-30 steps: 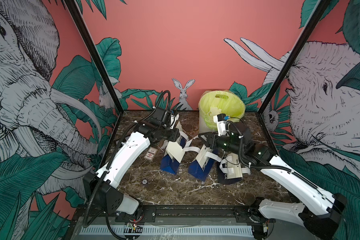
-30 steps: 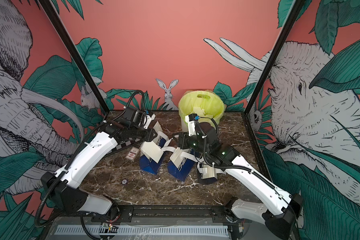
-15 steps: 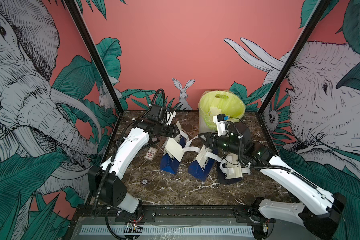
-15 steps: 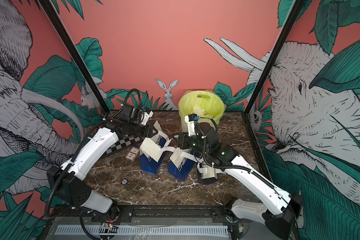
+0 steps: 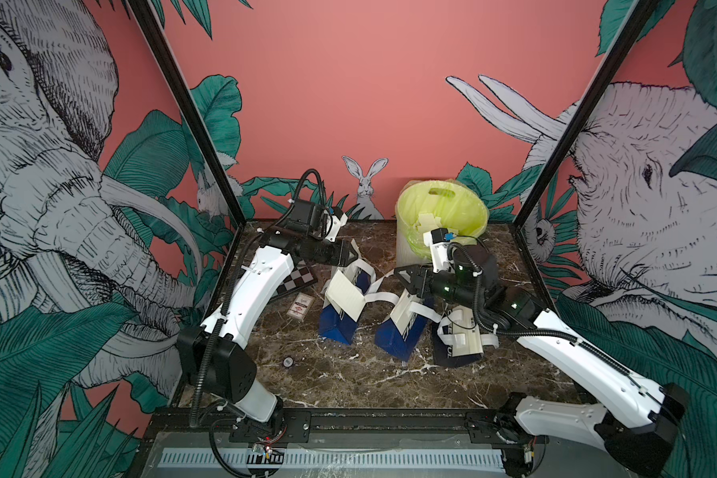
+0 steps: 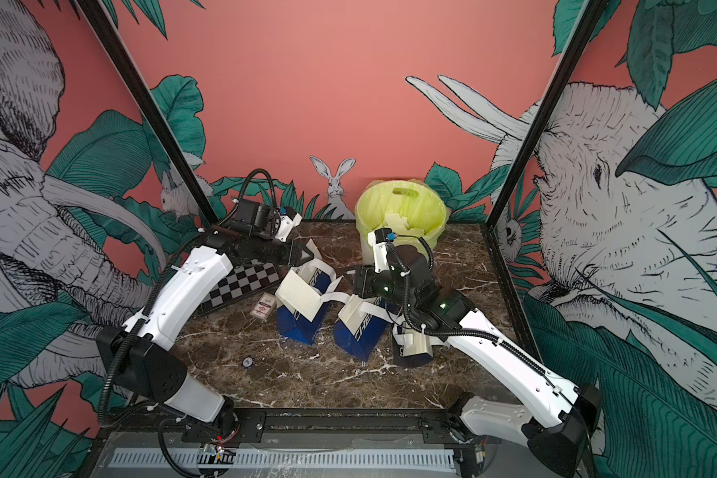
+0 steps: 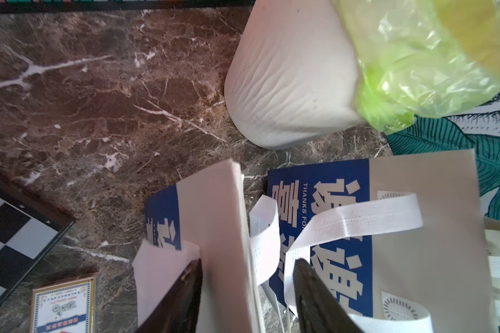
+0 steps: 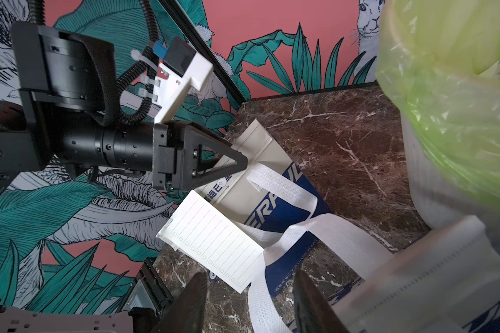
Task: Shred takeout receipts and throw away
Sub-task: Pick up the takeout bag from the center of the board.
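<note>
Reaching step: our left gripper [image 7: 247,268], jaws apart, straddles the blue-and-cream fabric bag [image 7: 217,216] carrying a white lined paper receipt [image 8: 211,245]; right gripper [image 8: 248,276] hangs parted. Next we should pinch paper only.

Your left arm [image 5: 261,285] goes up from its base near you, bends, and points its black wrist across to the middle. Your left gripper [image 5: 350,253] has its two fingers [image 7: 185,291] apart. Your right arm [image 5: 576,351] comes in from the other side, with its wrist raised and pointing back at the left one. Your right gripper [image 5: 402,276] has its fingers [image 8: 195,299] apart too. The two grippers face each other, near but not touching.
</note>
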### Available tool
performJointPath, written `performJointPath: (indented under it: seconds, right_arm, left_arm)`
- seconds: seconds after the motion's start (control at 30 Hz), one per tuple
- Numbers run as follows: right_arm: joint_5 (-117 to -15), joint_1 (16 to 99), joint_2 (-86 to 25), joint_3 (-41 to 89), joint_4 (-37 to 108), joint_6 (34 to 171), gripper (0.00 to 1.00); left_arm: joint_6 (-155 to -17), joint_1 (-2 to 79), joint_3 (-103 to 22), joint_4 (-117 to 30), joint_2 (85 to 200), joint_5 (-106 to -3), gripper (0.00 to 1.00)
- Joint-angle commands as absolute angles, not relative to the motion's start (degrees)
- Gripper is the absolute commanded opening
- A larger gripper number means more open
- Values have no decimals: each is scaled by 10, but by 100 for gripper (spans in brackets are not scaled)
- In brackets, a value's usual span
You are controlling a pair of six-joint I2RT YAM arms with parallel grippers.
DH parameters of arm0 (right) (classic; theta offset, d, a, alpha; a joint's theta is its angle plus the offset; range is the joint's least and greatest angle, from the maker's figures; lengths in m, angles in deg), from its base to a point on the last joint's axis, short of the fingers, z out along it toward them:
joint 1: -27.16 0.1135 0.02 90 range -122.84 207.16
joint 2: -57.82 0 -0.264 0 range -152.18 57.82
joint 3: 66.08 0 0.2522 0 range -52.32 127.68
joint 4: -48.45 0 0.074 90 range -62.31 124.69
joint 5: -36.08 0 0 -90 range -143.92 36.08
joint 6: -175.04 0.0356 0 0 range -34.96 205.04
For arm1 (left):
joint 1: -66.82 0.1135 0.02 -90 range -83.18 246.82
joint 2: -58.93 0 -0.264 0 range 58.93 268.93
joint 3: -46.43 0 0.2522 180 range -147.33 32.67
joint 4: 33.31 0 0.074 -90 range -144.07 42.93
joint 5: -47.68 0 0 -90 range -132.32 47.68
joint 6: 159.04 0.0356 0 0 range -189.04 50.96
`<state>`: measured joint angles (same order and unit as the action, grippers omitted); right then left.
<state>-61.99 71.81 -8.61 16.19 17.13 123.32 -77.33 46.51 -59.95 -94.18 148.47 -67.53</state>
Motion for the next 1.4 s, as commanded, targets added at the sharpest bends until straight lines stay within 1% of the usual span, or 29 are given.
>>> performJointPath:
  seconds: [0.0,0.33,0.47,0.57,0.63,0.73,0.8,0.83,0.93,1.1,1.27,1.37]
  right_arm:
    - [-613,722,-84,159,185,1235,48]
    - [-614,722,-86,162,183,1233,48]
    - [-614,722,-87,164,184,1233,48]
    - [-617,722,-90,166,187,1232,48]
    - [-618,722,-92,167,188,1232,48]
    - [-625,722,-94,167,199,1232,49]
    - [-629,722,-94,168,210,1232,50]
    - [-631,722,-95,168,213,1231,51]
    - [-639,722,-93,166,229,1231,53]
    - [-657,722,-90,159,265,1234,58]
    - [-669,722,-91,151,304,1250,67]
    - [-687,722,-101,158,318,1262,72]
  left_arm:
    - [-749,474,-618,-971,1489,-695,52]
    - [-710,474,-613,-1014,1505,-722,50]
    - [-704,475,-618,-1024,1515,-701,40]
    - [-702,474,-628,-1037,1527,-707,32]
    - [-706,474,-631,-1040,1528,-713,25]
    - [-719,474,-636,-1036,1518,-732,10]
    - [-737,474,-640,-1024,1505,-747,2]
    - [-747,474,-641,-1019,1498,-754,0]
    - [-784,476,-642,-987,1468,-788,0]
    - [-870,491,-639,-925,1412,-795,0]
    - [-1000,525,-612,-818,1357,-822,0]
    - [-1045,537,-616,-787,1337,-815,0]
